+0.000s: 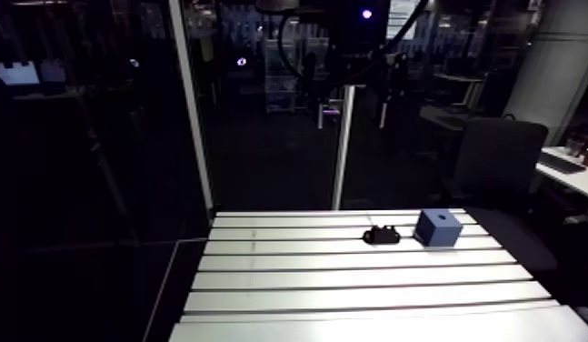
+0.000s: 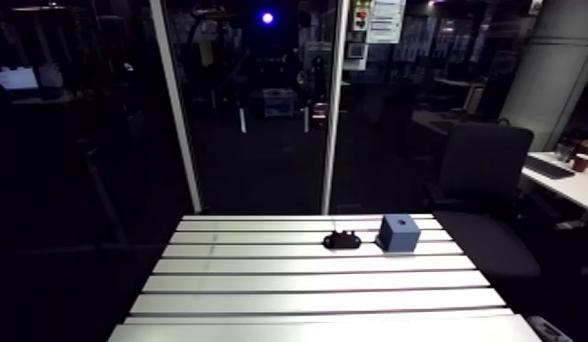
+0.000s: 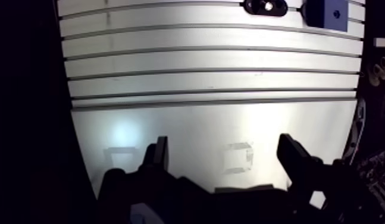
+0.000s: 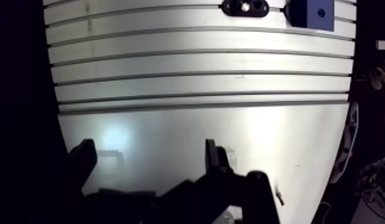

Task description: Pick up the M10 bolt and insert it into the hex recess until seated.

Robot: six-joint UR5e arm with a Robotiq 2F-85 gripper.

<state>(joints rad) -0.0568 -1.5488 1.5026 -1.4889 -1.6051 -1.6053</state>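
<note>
A bright slotted tabletop (image 2: pixel 306 286) stands in a dim room; glass panels (image 2: pixel 252 118) with white posts (image 2: pixel 174 118) rise behind, a dark chair (image 2: pixel 486 168) beside it.

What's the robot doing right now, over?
Gripper open, empty, well short of the parts. Black piece lies beside blue block, apart. Nothing in the way.

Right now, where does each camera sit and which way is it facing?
Arm view: on the upper link, looking along the slotted table toward the black part and blue block at its far end; own wrist a dim shape at top.
Wrist view: on the wrist, looking down past the gripper, fingers open, nothing between them.
Shared: the table, with black part beside blue block, far ahead of the gripper.
</note>
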